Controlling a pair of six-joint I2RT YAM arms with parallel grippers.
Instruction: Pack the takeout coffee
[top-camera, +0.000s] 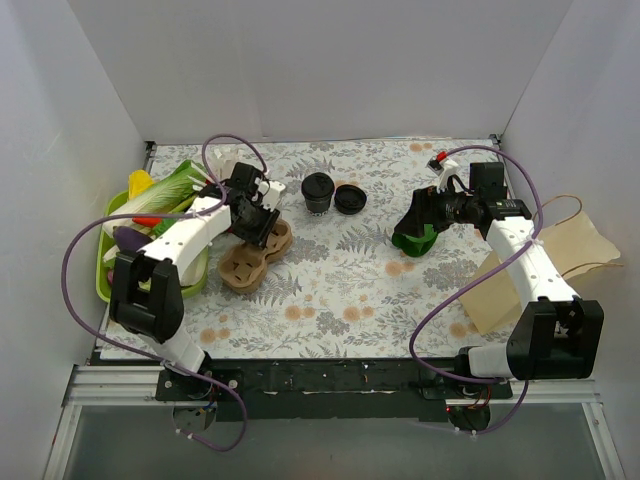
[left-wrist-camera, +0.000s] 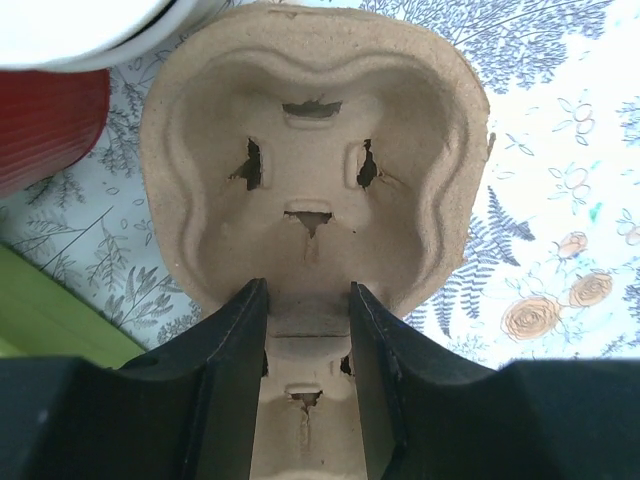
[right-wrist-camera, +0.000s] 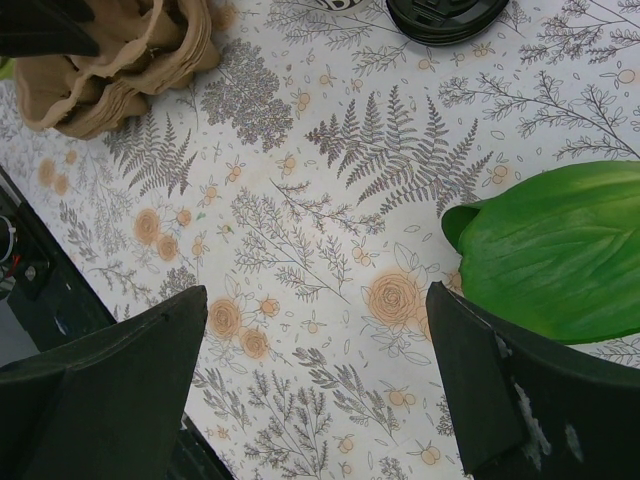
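The takeout coffee (top-camera: 318, 192), a small cup under a round black lid, stands upright at the back middle of the table. A brown pulp cup carrier (top-camera: 256, 256) lies to its front left and fills the left wrist view (left-wrist-camera: 310, 170). My left gripper (top-camera: 255, 225) (left-wrist-camera: 308, 290) is over the carrier, its fingers closed on the carrier's middle ridge. My right gripper (top-camera: 422, 225) (right-wrist-camera: 318, 300) is open and empty above the tablecloth, well to the right of the coffee. Only the coffee's edge shows at the top of the right wrist view (right-wrist-camera: 335, 4).
A loose black lid (top-camera: 350, 199) (right-wrist-camera: 445, 15) lies just right of the coffee. A green leaf (top-camera: 415, 240) (right-wrist-camera: 560, 260) lies beside my right finger. A red cup (left-wrist-camera: 45, 130) stands left of the carrier. A green basket (top-camera: 108, 262) of vegetables is at the left, a paper bag (top-camera: 560, 262) at the right.
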